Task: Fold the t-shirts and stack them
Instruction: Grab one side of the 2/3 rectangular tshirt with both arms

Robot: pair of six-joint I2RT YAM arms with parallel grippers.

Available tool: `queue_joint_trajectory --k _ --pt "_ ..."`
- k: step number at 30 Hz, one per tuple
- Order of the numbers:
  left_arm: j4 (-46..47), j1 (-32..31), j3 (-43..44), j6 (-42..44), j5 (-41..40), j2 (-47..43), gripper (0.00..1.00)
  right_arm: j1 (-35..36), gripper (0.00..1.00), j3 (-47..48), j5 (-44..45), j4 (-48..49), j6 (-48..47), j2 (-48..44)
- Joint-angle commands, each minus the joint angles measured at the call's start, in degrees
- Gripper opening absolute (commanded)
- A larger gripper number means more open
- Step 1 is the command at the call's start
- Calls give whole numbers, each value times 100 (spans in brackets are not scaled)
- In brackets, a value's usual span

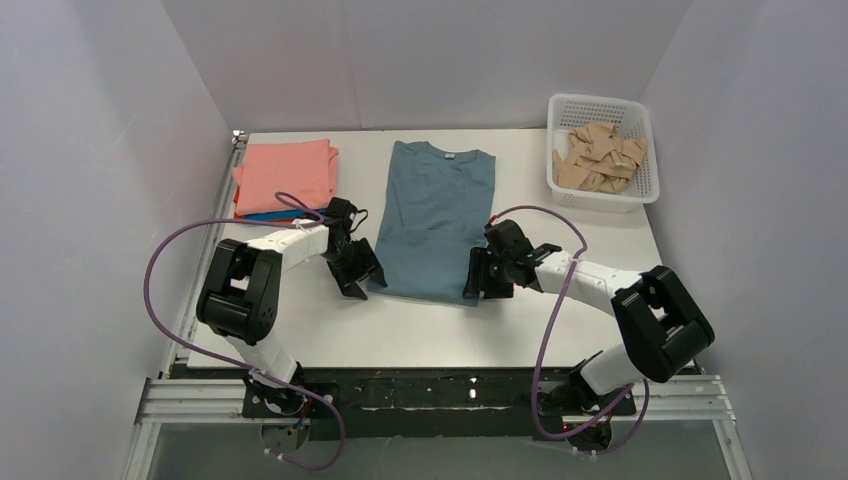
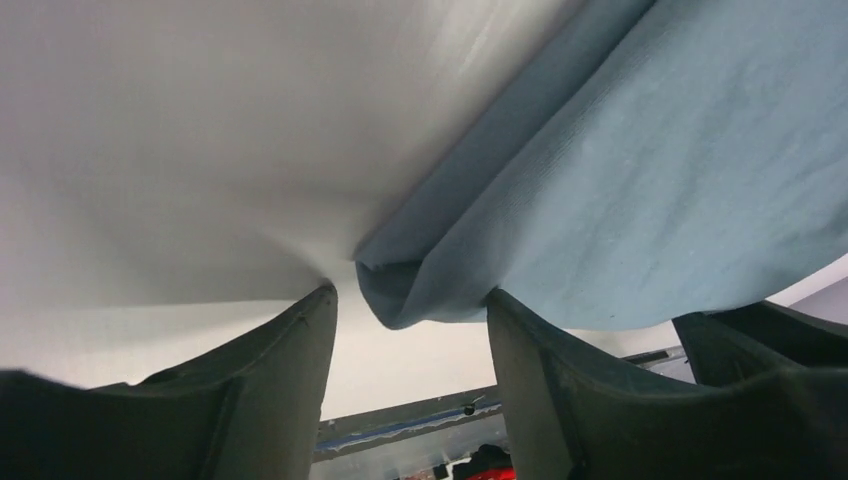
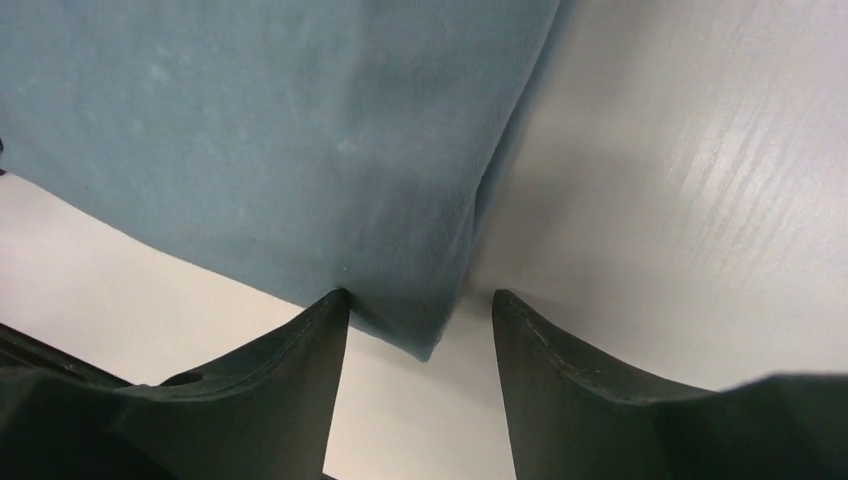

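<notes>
On your white table the grey-blue t-shirt runs near-to-far, near corners between the spread jaws of left gripper and right gripper.

Soft, even overhead light fills the top view, sharp throughout, with only faint shadows. The glossy white table shows streaky glare in the right wrist view (pale bands), and the left gripper's dark plastic fingers blur near the lens.
</notes>
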Motion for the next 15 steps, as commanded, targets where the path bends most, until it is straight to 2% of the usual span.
queue_joint_trajectory --k 1,3,7,9,10,12,15 --pt "-189 -22 -280 -162 161 238 53 38 61 -75 102 477 101 176" --pt "-168 -22 -324 -170 138 304 45 38 56 -38 -22 489 45 217" --pt "-88 -22 -407 -239 136 423 27 69 40 17 -370 341 1 255" --pt "-85 -22 -403 -252 105 456 9 81 30 34 -386 181 -14 214" --pt "-133 -22 -397 -258 68 460 0 82 19 49 -363 74 -13 189" --pt "-142 -22 -414 -206 -11 410 0 90 5 55 -391 -74 -34 84" --pt "-261 -22 -578 -157 -110 109 0 163 2 123 -475 -466 -57 -80"
